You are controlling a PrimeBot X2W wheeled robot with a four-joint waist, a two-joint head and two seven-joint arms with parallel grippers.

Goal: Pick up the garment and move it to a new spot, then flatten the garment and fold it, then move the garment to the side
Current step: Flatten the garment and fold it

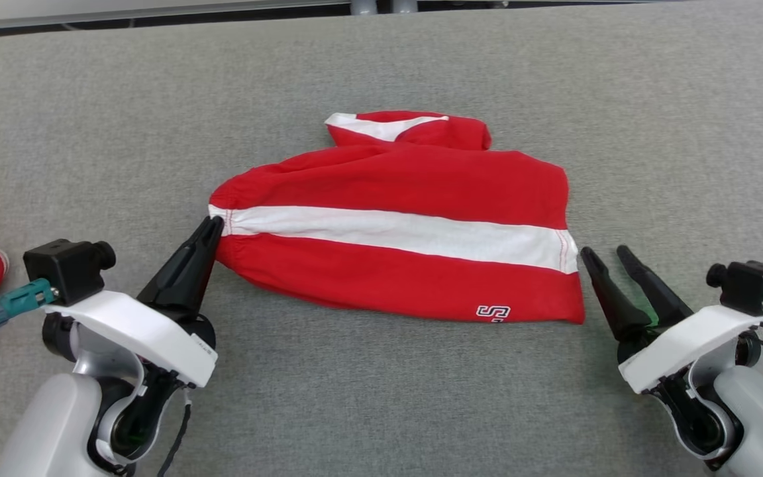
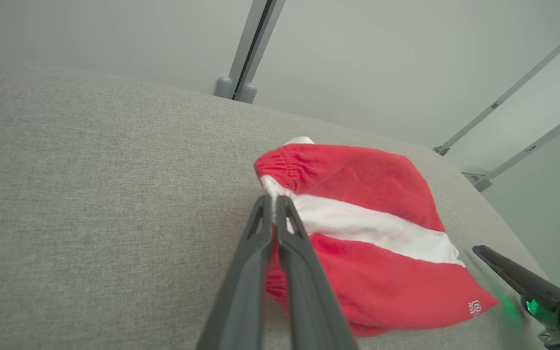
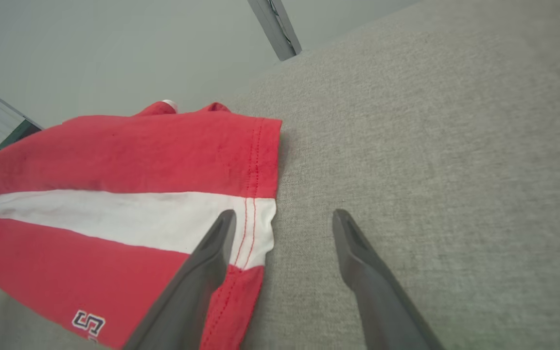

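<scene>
Garment (image 1: 395,232) lies on the table (image 1: 381,411), long axis left-right. Left gripper (image 1: 212,228) is clenched on its left edge at the white stripe (image 1: 395,233); right gripper (image 1: 603,255), spread wide, sits just beside the right hem.

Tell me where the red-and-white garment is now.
In the head view the red-and-white garment lies centred on the grey table: the left hand pinches its left edge, and the open right hand sits just beside its right hem.
</scene>
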